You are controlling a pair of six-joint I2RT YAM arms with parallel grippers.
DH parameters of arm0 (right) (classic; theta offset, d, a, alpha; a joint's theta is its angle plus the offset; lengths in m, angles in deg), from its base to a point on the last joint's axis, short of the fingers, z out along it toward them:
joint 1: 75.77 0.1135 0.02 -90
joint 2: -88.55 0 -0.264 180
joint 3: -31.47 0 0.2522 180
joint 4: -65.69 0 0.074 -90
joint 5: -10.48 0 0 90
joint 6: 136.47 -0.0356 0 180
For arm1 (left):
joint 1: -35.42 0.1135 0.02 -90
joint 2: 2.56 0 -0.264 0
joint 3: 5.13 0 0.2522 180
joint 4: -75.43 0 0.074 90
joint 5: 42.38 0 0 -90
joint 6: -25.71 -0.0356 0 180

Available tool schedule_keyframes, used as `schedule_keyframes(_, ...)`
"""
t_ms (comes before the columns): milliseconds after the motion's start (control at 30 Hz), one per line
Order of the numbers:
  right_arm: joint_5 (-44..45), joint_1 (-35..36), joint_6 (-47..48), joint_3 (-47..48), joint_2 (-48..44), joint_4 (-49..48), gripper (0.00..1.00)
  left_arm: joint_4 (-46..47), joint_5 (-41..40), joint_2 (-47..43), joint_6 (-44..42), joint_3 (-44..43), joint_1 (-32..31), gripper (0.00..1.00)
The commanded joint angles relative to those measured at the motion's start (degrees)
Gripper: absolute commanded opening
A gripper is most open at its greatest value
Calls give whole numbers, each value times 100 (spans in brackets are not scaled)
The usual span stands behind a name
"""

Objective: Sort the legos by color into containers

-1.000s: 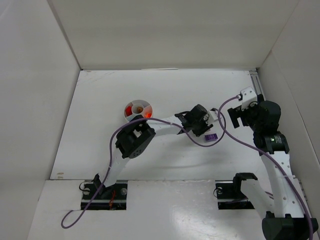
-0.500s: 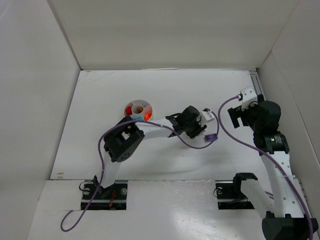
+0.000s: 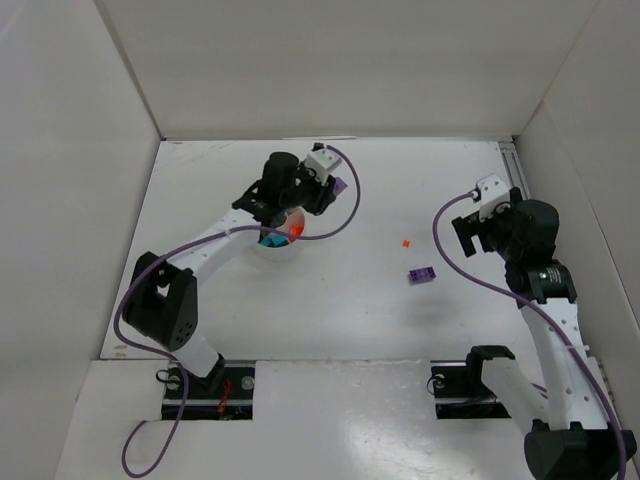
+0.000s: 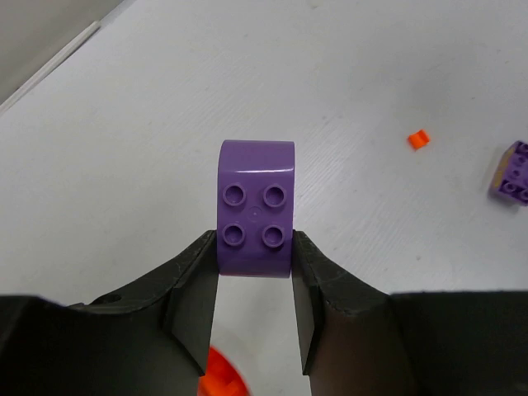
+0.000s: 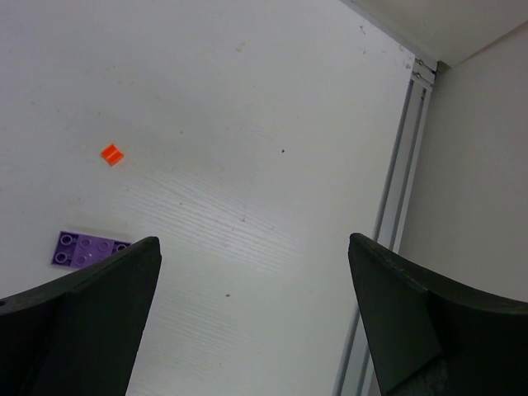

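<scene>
Jaws: left clamped on the purple brick [image 4: 256,206], right wide apart; I'd centre over a free wedge of the dish [image 3: 285,244] before releasing.

Left arm [image 3: 215,240] over dish [image 3: 272,247], purple plate [image 3: 421,274] apart

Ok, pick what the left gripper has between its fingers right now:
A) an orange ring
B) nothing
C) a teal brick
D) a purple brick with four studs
D: the left wrist view shows the left gripper clamped on a purple brick whose four studs face the camera.
</scene>
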Motion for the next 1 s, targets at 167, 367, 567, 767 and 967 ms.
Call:
schedule_keyframes(167, -297, -21, 113, 19, 139, -243, 100, -1186, 1520, -4, -886, -255, 1597, 17)
schedule_keyframes(367, -569, -21, 166, 80, 315, -305, 100, -2349, 1937, 629, -1898, -801, 2135, 23)
schedule_keyframes(567, -570, -21, 219, 80, 315, -305, 100, -2482, 2235, 840, -2128, -960, 2302, 23)
schedule_keyframes(767, -622, -21, 219, 80, 446, -358, 100, -2851, 2325, 779, -2628, -1048, 2363, 31)
schedule_keyframes(967, -938, -21, 358, 11, 500, -541, 100, -2852, 2535, 612, -2699, -987, 2363, 32)
